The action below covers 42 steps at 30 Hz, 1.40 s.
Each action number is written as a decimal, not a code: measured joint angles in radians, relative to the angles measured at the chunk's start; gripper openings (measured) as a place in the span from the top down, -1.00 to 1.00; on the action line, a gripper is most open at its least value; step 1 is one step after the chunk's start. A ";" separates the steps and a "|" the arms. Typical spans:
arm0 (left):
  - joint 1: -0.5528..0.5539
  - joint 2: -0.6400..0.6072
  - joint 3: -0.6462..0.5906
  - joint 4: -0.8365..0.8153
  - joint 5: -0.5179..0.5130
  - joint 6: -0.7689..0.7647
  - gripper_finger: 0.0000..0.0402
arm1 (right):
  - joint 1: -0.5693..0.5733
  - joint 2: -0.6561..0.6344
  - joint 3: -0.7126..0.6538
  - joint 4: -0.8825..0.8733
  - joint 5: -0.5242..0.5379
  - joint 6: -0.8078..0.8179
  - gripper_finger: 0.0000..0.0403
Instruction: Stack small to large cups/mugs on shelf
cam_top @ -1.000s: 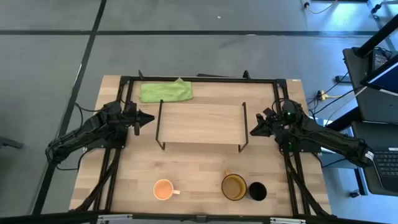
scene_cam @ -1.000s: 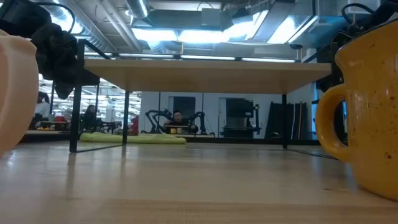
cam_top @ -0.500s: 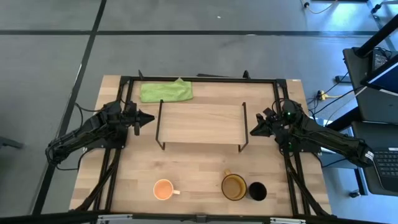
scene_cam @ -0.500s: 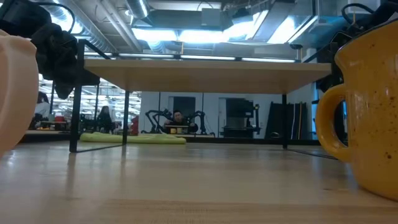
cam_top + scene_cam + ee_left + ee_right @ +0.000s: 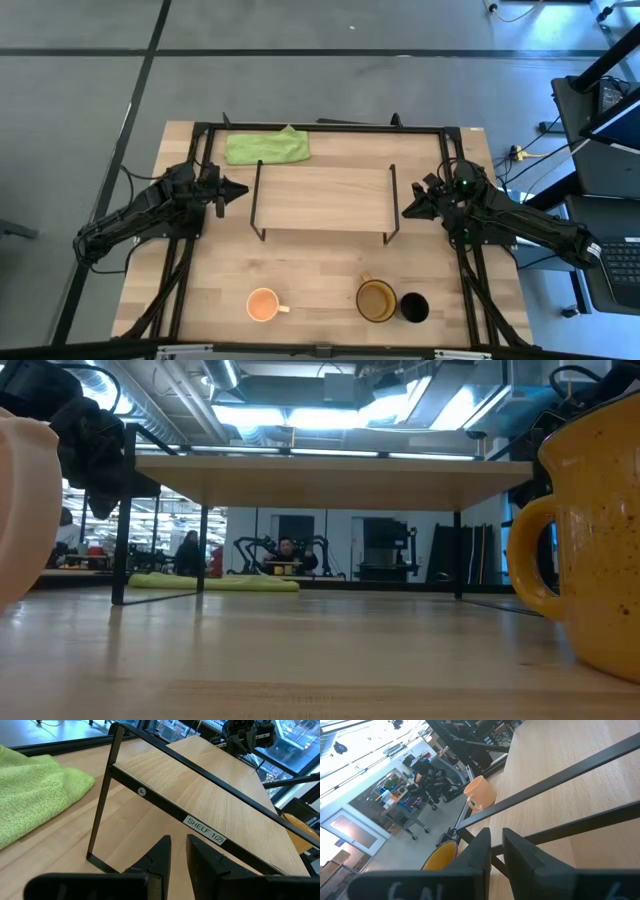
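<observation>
Wooden tabletop (image 5: 200, 280), pale planked, black-framed, on a grey floor.

Shelf (image 5: 322, 198): low rectangular light-wood board on thin black wire legs, mid-table; its edge carries a label reading "SHELF 1(2)" in the left wrist view. Nothing stands on it.

Light-orange mug (image 5: 262, 304): small, handle pointing toward the olive-yellow mug, at the near edge of the table, well apart from the shelf.

Olive-yellow mug (image 5: 376, 299): wider, speckled glaze, handle at its far-left rim, near edge.

Black cup (image 5: 414, 307): handleless, just beside the olive-yellow mug on its right; whether they touch cannot be told.

Green cloth (image 5: 266, 146): crumpled, at the far edge behind the shelf's left end.

Left gripper (image 5: 238, 188): off the shelf's left end, pointing at it, fingers nearly closed with a narrow gap, holding nothing.

Right gripper (image 5: 407, 211): off the shelf's right end, pointing at it, fingers likewise nearly together and empty.

Change since a second ago: arms, mugs, cup and cloth unmoved; only a person (image 5: 188, 552) in the room beyond the table has shifted position.
</observation>
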 joint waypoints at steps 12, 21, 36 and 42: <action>0.000 0.000 0.000 0.000 0.000 0.000 0.73 | 0.000 0.000 0.000 0.000 0.085 -0.002 0.75; 0.000 0.000 0.000 0.000 0.000 0.000 0.73 | 0.000 0.000 0.000 0.000 0.114 0.030 0.75; 0.000 0.000 0.000 0.005 0.000 0.000 0.73 | 0.000 0.000 0.000 0.000 0.114 0.049 0.75; 0.000 0.000 0.000 0.163 -0.021 -0.119 0.73 | 0.000 0.000 0.000 0.000 0.114 0.049 0.75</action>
